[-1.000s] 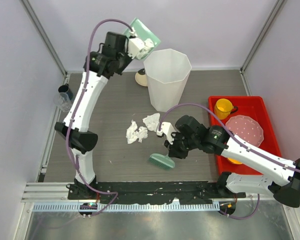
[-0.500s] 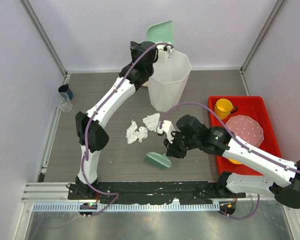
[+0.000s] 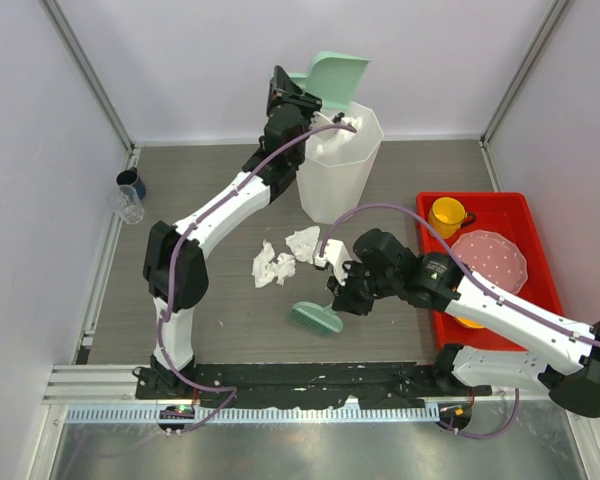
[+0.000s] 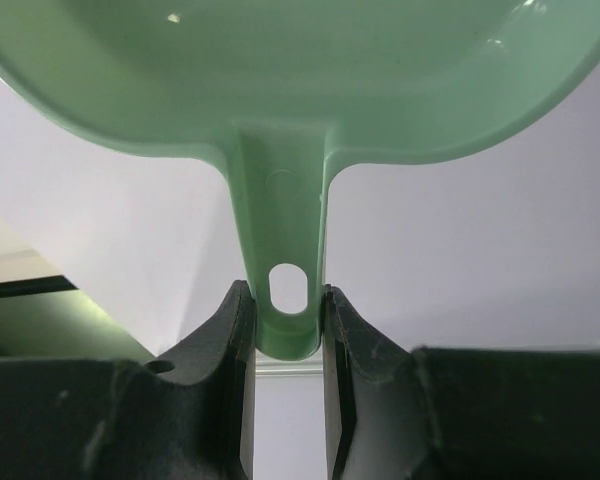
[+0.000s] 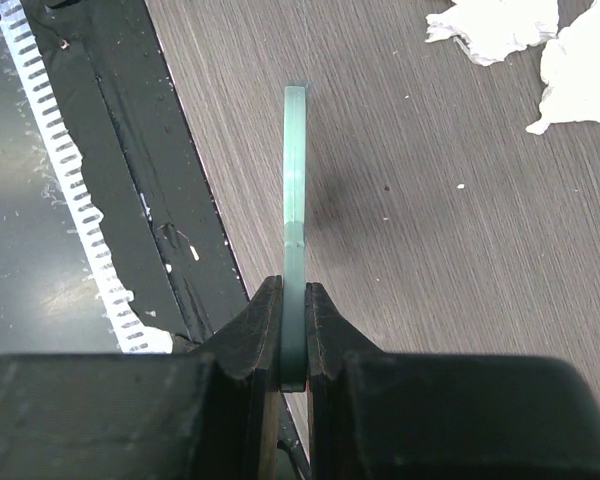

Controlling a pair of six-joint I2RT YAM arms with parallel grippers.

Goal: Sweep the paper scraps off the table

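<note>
The tall white bin (image 3: pixel 335 165) blocks the upper centre, the red tray (image 3: pixel 500 200) fills the right side, and two cups (image 3: pixel 128 185) stand at far left. The table (image 3: pixel 220 310) lies open at lower left, beside the paper scraps (image 3: pixel 280 262) at centre.

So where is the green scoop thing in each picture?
Top external: the green dustpan is at top centre, above the white bin.
Left wrist: the dustpan fills the top edge, handle pointing down.
Right wrist: not in it.
Shared landmark: the left gripper clamped on its handle, in top and left wrist views.
</note>
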